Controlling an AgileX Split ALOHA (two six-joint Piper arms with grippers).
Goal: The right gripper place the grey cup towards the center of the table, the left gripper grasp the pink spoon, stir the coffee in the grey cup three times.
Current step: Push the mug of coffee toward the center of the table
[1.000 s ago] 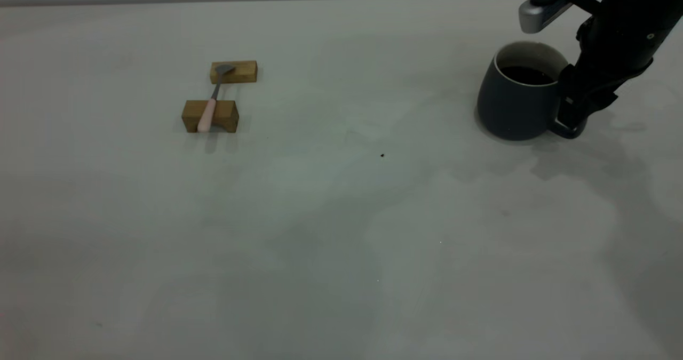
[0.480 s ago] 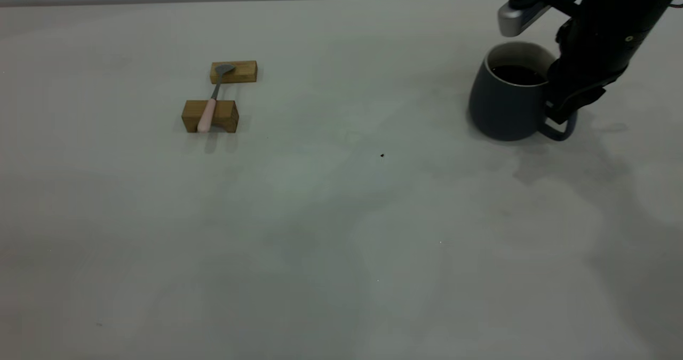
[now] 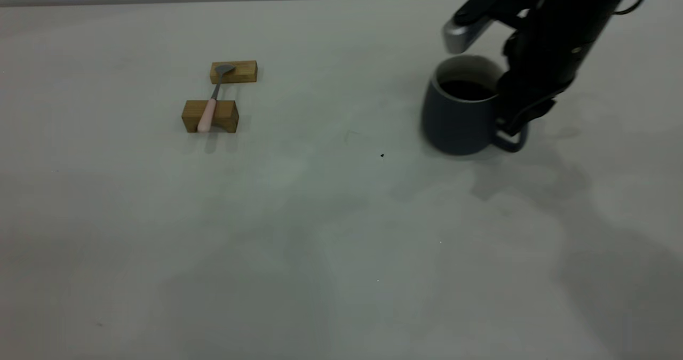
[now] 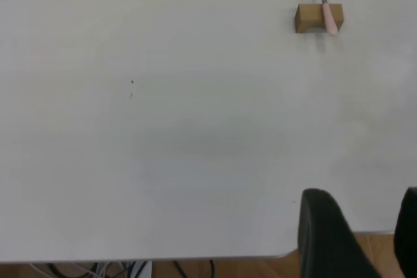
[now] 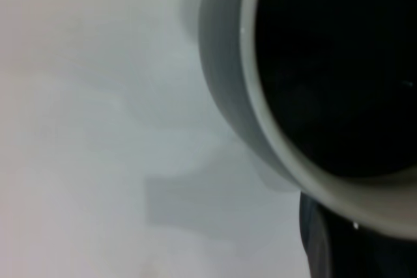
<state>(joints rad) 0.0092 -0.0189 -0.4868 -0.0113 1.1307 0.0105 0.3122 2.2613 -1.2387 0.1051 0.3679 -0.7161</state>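
sliding leftward since earlier, right gripper (image 3: 515, 128) drags grey cup (image 3: 458, 114).

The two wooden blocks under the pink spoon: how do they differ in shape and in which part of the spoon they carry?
The far block is flat and low and carries the grey bowl of the pink spoon. The near block is taller, has a notch cut in its underside, and carries the pink handle. Both are brown wood and rest on the table.

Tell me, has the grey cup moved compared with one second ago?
Yes. The grey cup, held by the right gripper, has moved left, closer to the dark speck.
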